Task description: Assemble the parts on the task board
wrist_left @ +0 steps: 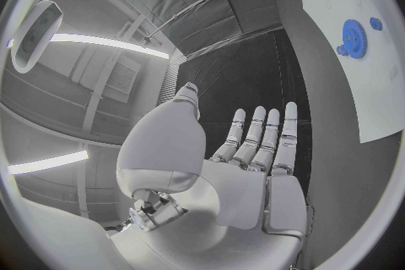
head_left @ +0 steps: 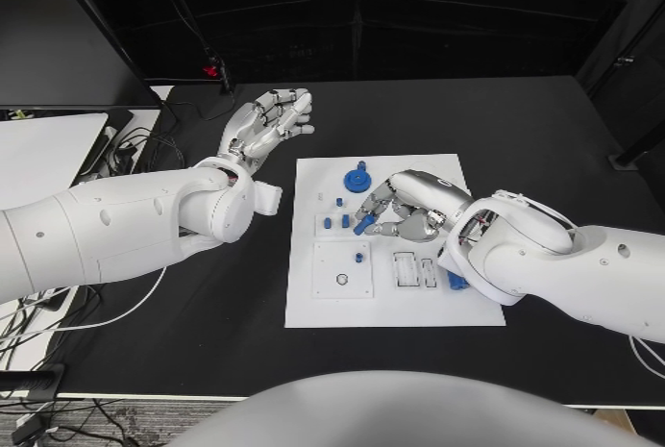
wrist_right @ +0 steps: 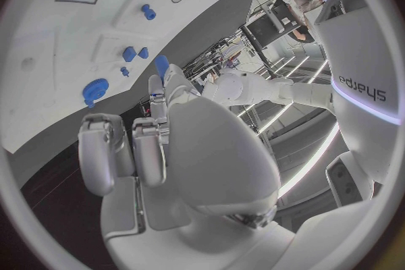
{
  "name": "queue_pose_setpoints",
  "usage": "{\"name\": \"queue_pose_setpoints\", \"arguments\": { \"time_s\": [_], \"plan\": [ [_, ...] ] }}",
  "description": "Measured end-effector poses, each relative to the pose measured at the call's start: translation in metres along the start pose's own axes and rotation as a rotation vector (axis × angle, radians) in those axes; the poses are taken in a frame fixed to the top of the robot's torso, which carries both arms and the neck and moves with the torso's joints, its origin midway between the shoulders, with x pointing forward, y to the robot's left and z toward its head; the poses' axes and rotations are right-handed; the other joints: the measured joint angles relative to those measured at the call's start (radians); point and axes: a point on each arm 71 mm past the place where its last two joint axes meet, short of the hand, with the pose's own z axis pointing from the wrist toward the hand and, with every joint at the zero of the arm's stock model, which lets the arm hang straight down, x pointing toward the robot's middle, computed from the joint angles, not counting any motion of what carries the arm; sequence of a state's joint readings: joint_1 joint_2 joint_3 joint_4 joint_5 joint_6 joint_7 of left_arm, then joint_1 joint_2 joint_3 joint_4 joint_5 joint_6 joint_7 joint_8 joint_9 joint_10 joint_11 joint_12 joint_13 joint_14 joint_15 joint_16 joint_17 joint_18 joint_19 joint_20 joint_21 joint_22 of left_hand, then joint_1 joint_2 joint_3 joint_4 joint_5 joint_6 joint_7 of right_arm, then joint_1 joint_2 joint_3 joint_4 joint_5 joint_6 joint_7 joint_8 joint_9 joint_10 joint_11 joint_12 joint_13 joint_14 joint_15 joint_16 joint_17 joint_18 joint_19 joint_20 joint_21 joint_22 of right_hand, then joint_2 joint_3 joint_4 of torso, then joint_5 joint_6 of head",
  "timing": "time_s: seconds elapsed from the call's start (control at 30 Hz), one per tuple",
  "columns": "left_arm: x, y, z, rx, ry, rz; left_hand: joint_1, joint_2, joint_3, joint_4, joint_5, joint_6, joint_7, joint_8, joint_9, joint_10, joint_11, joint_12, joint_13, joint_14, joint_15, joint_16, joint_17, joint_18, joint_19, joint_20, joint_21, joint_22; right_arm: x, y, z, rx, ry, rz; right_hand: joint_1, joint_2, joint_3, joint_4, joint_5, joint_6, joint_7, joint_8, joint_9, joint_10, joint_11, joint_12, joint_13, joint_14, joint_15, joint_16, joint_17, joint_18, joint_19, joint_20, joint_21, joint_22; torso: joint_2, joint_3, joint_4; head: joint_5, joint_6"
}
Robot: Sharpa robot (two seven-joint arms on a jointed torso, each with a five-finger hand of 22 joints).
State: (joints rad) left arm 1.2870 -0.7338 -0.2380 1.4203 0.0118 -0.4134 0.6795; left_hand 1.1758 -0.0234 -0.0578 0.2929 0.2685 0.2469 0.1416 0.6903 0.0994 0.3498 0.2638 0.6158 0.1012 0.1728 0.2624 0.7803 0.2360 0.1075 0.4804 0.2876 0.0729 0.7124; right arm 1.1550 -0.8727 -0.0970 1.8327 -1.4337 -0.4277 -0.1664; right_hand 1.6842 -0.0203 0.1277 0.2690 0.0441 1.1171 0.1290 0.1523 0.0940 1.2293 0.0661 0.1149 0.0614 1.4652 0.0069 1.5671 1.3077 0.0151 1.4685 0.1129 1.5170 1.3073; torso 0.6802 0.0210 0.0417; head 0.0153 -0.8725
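The white task board (head_left: 471,308) lies in the middle of the black table. My right hand (head_left: 411,205) hovers over the board's centre and pinches a small elongated blue part (head_left: 363,224) at its fingertips; the same part (wrist_right: 160,65) shows past the fingers in the right wrist view. A blue gear (head_left: 357,181) stands on the board's far side, also visible as the gear (wrist_right: 94,90) and the gear (wrist_left: 354,34). Small blue pieces (head_left: 334,220) sit left of the held part, and another piece (head_left: 359,258) sits in a square block. My left hand (head_left: 272,120) is raised off the board's far left corner, fingers apart, holding nothing.
A white square block (head_left: 342,271) and two slotted white blocks (head_left: 414,270) stand on the board's near half. A blue piece (head_left: 455,281) lies beside my right forearm. Cables (head_left: 132,149) and a white surface (head_left: 41,149) lie at the table's left.
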Motion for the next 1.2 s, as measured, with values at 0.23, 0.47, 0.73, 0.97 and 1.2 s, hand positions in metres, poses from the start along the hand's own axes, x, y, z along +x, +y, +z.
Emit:
{"name": "queue_pose_setpoints", "arguments": {
  "time_s": [0.23,0.47,0.73,0.97,1.2],
  "plan": [
    [0.001,0.0,0.0,0.0,0.002,-0.001,0.0,0.0,0.0,0.0,0.0,0.0,0.0,0.0,0.0,0.0,0.0,0.0,0.0,0.0,0.0,0.0,0.0,0.0,0.0,0.0,0.0,0.0,0.015,0.014,0.011,-0.067,0.068,-0.055,0.001,0.004,0.0,0.0,0.0,0.0,0.0,0.001,0.0,0.0,0.0,-0.004,0.0,0.0,0.0,0.0,0.0,0.0,0.0,0.0,0.0,0.0,0.001,0.0,-0.0012,0.017,0.0],
    [0.001,0.0,0.001,0.0,0.002,-0.001,0.0,0.0,0.0,0.0,0.0,0.0,0.0,0.0,0.0,0.0,0.0,0.0,0.0,0.0,0.0,0.0,0.0,0.0,0.0,0.0,0.0,0.0,0.031,0.02,0.014,-0.107,0.137,-0.109,0.004,0.007,0.003,0.003,0.0,-0.002,0.002,0.001,-0.001,0.0,0.0,-0.011,0.0,0.0,0.0,0.0,0.0,0.0,0.0,0.0,0.0,0.0,0.002,-0.0001,-0.0018,0.023,0.0],
    [0.001,0.0,0.001,0.0,0.002,0.0,0.0,0.0,0.0,0.0,0.0,0.0,0.0,0.0,0.0,0.0,0.0,0.0,0.0,0.0,0.0,0.0,0.0,0.0,0.0,0.0,0.0,0.0,0.042,0.023,0.013,-0.137,0.183,-0.161,0.004,0.007,0.003,0.003,-0.001,0.0,0.0,0.0,-0.002,0.0,0.0,-0.011,0.0,0.0,0.0,0.0,0.0,0.0,0.0,0.0,0.0,0.0,0.002,-0.0003,-0.0025,0.024,0.0],
    [0.001,0.0,0.001,0.001,0.001,0.0,0.0,0.0,0.0,0.0,0.0,0.0,0.0,0.0,0.0,0.0,0.0,0.0,0.0,0.0,0.0,0.0,0.0,0.0,0.0,0.0,0.0,0.0,0.048,0.025,0.014,-0.154,0.212,-0.189,0.004,0.006,0.003,0.003,-0.001,0.0,0.0,0.0,-0.002,0.0,0.0,-0.011,0.0,0.0,0.0,0.0,0.0,0.0,0.0,0.0,0.0,0.0,0.001,-0.0003,-0.0029,0.021,0.0],
    [0.001,0.0,0.001,0.0,0.001,0.0,0.0,0.0,0.0,0.0,0.001,0.0,0.0,0.0,0.0,-0.002,-0.002,0.0,0.0,0.0,0.0,0.0,-0.001,0.0,0.0,0.0,0.0,0.0,0.052,0.026,0.015,-0.164,0.228,-0.203,0.004,0.006,0.002,0.003,-0.002,0.0,0.0,-0.006,-0.002,0.0,0.0,-0.016,-0.001,0.0,0.0,0.0,0.0,0.0,0.0,0.0,0.0,0.0,0.001,-0.0003,-0.0029,0.018,0.0]
  ]
}}
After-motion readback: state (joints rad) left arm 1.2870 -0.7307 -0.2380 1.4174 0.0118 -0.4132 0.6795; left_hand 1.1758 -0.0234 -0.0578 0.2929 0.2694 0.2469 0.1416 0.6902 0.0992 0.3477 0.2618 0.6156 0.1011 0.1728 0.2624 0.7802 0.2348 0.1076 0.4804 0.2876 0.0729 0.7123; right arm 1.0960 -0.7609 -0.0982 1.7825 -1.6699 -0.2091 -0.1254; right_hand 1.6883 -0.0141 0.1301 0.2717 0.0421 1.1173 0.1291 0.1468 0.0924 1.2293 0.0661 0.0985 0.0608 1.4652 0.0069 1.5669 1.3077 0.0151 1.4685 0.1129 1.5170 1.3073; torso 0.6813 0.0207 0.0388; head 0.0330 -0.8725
